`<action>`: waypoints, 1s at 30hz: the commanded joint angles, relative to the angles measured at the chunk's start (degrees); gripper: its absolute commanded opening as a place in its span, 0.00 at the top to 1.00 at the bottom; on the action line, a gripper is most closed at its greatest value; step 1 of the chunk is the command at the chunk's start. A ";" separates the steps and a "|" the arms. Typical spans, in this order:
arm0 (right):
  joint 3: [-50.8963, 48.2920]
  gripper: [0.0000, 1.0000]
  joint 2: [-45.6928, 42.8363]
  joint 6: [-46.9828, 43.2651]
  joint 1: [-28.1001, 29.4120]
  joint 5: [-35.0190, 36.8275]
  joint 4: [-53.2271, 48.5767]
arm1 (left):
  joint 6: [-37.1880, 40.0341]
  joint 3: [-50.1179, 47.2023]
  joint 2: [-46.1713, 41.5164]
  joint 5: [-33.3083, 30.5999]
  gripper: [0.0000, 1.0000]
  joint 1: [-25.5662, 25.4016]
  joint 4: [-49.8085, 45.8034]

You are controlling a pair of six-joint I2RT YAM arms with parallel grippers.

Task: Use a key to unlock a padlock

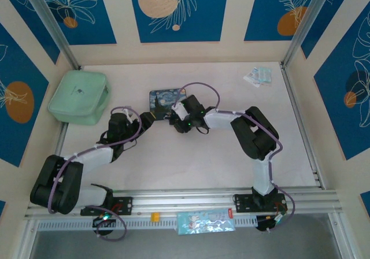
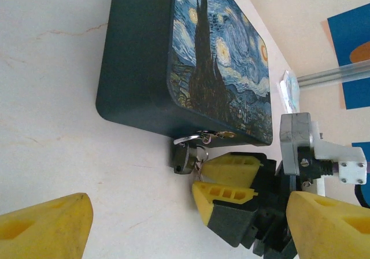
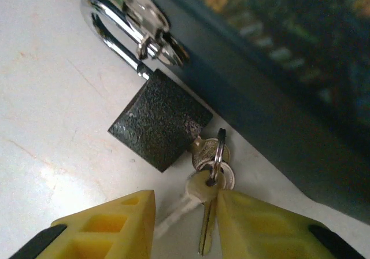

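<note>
Yellow fingers [image 3: 110,227] of the right claw [image 3: 186,207] sat closest to the lens, low in the right wrist view, w/ a narrow gap btw. them; they pinched nothing. Under everything was the desk [image 1: 191,166], pale and marble-like. Both arms stretched from its near edge toward the middle. At the far left corner lay a mint green case [image 1: 79,97], well apart from the rest. Near the desk centre lay the blue tin [image 2: 219,56], flat, w/ a starry-night picture on the lid, and both claws pointed at its near side.

The left claw [image 2: 189,213] was wide open and empty. It faced the tin's front wall, and the right claw stood in front of it, just beside the padlock [image 3: 159,123]. This padlock, dark w/ rough skin, lay on the desk against the tin's wall, tilted on one corner. Its silvery shackle [image 3: 110,30] passed through a metal loop [image 3: 155,39] fixed on the tin. Whether the shackle was locked or free, I could not tell.

The key [image 3: 201,150] had its head right against the padlock's lower corner, blade hidden. A thin ring [image 3: 218,146] hung from that head and held a second key [image 3: 205,230]. That one lay in the gap btw. the right claw's fingers, close to one of them, not squeezed.
</note>
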 commanded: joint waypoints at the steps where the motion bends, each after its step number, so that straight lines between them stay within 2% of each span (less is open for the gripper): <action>1: 0.80 0.66 0.76 0.70 1.39 3.10 -1.28 | -0.71 -0.41 0.30 0.90 0.14 1.02 1.78; 4: 1.06 0.71 1.79 2.26 1.66 3.06 -0.60 | -0.92 -0.19 0.95 1.16 0.14 0.98 2.09; 14: 2.65 0.98 3.03 2.95 2.37 6.28 1.39 | -1.37 -0.57 1.03 1.68 0.15 0.99 2.51; 20: 3.00 1.00 2.90 2.44 2.79 5.93 2.75 | -3.41 -3.60 2.72 3.32 0.29 0.81 7.82; 25: 3.32 1.00 2.56 2.19 3.60 7.23 5.14 | -2.94 -3.97 7.11 2.19 0.39 0.16 13.59; 30: 4.64 1.00 3.03 2.41 3.42 6.67 4.87 | -4.92 -2.65 19.26 3.46 0.55 -0.51 31.94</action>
